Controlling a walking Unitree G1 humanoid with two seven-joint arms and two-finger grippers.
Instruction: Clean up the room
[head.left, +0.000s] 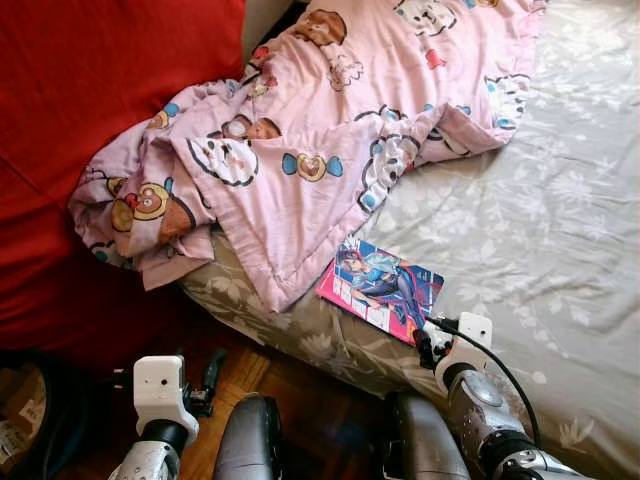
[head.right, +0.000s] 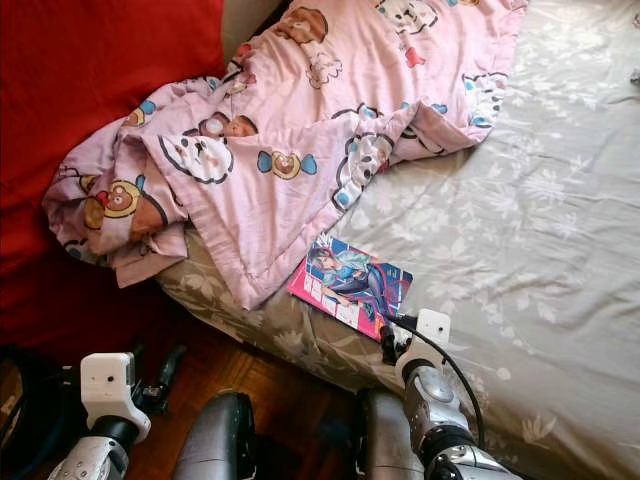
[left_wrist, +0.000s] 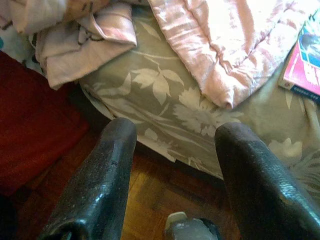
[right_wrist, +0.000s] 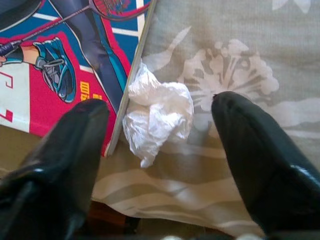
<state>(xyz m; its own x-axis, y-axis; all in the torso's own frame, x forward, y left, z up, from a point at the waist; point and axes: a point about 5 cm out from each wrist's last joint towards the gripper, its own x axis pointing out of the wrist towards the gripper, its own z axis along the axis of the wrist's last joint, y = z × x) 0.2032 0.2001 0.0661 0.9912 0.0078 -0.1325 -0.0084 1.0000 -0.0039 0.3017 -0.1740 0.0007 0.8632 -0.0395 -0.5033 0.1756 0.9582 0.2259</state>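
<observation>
Grey floral bedding (head.left: 540, 230) is seen stretching across the scene, with a red cover (head.left: 90, 90) banked up on the robot's left and wooden floor (head.left: 250, 375) showing below the bed's edge. A pink blanket (head.left: 300, 150) is left rumpled over the near corner, one flap hanging off the side, so it is judged unmade rather than spread. A comic (head.left: 380, 285) is lying flat near the edge, just beside that flap, as if dropped there.

Now to the right gripper (right_wrist: 160, 135): it is poised low over the bed edge, fingers (right_wrist: 75, 150) spread wide and gripping nothing. A crumpled white tissue (right_wrist: 157, 112) is framed squarely between them, resting on the sheet and touching the comic's edge. Contact between fingers and tissue is not seen. The tissue is judged the piece of litter being gone for; care will be needed so the comic is not pinched along with it.

The left gripper (left_wrist: 170, 170) is held low over the floor by the bed's side, likewise spread and empty.
</observation>
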